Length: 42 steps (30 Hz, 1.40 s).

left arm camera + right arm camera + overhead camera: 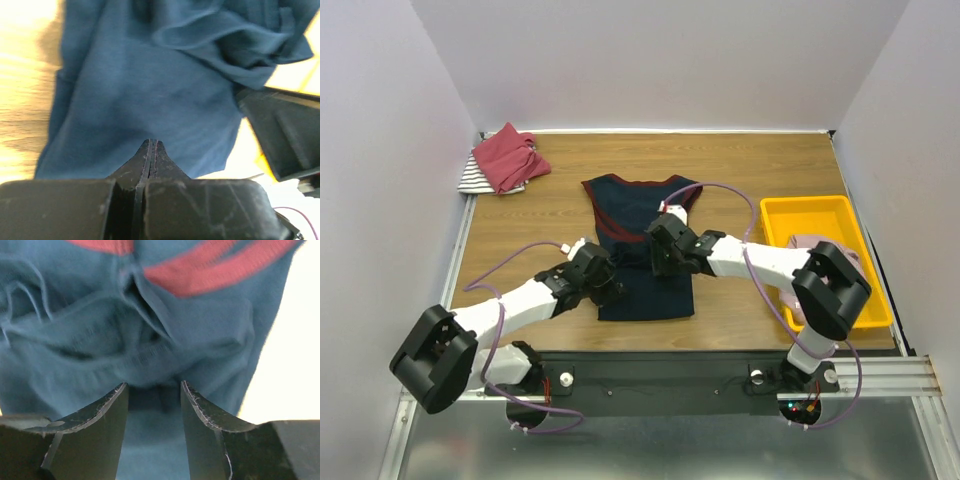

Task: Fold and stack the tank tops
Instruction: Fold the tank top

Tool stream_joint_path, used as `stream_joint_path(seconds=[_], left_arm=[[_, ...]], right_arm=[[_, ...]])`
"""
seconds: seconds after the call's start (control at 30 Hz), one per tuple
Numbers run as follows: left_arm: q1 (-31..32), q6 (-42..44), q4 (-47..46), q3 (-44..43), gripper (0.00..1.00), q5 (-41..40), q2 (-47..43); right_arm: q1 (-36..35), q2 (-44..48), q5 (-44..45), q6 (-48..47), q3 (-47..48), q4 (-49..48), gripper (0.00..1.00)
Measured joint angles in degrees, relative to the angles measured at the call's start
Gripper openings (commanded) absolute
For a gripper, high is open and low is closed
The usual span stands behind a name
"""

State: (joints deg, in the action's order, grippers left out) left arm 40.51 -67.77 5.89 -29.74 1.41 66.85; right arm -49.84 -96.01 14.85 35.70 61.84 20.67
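Navy tank top (645, 292) with maroon trim lies mid-table (740, 170), chest rumpled, hem toward the arm bases. At the far-left corner the red tank top (508, 157) is crumpled on the striped one (472, 178). The pale pink one (810, 243) sits in the yellow tray (805, 203). Your left gripper (151, 144) is fully closed over navy cloth; I cannot tell whether it has hold of any. Your right gripper (153, 385) stands half-spread over bunched navy folds.

striped top (471, 181) mostly covered, pink top (799, 241) half-hidden

The navy top (630, 205) has maroon trim. The striped top (472, 179) is black and white. The red top (508, 158), pink top (808, 241) and yellow tray (812, 217) are plain.
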Motion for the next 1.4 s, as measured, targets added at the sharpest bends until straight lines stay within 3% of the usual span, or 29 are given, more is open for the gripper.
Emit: stream_joint_path(seconds=[0.27, 0.4, 0.67, 0.87, 0.9, 1.07, 1.2, 1.4], left_arm=[[0.0, -2.4, -1.0, 3.5, 0.0, 0.0, 2.2], [0.0, -2.9, -1.4, 3.9, 0.0, 0.0, 2.2], [0.0, -3.1, -1.0, 4.5, 0.0, -0.5, 0.6], [-0.2, -3.3, 1.5, 4.5, 0.05, -2.3, -4.2], [-0.4, -3.5, 1.9, 4.5, 0.09, -2.6, -5.4], [-3.1, -3.9, 4.8, 4.3, 0.11, -3.9, -10.4], [-6.7, -4.1, 6.8, 4.3, 0.07, -3.4, -12.5], [-12.2, -3.6, 8.1, 6.2, 0.06, -1.4, -16.5]], right_arm=[[4.5, -8.7, -0.2, -1.7, 9.2, -0.3, 0.56], [8.7, -10.7, -0.3, -3.0, 13.6, -0.6, 0.61], [11.6, -11.4, -0.3, -4.6, 16.3, -0.7, 0.6], [9.5, -7.0, -2.4, -8.2, 14.7, -0.4, 0.59], [8.2, -5.4, -2.7, -9.3, 14.2, -0.7, 0.57], [1.5, -1.6, -6.1, -14.8, 13.5, -3.2, 0.45], [-1.2, -3.4, -10.6, -19.8, 13.5, -5.0, 0.37], [-3.3, -11.9, -12.5, -26.0, 17.5, -5.8, 0.37]])
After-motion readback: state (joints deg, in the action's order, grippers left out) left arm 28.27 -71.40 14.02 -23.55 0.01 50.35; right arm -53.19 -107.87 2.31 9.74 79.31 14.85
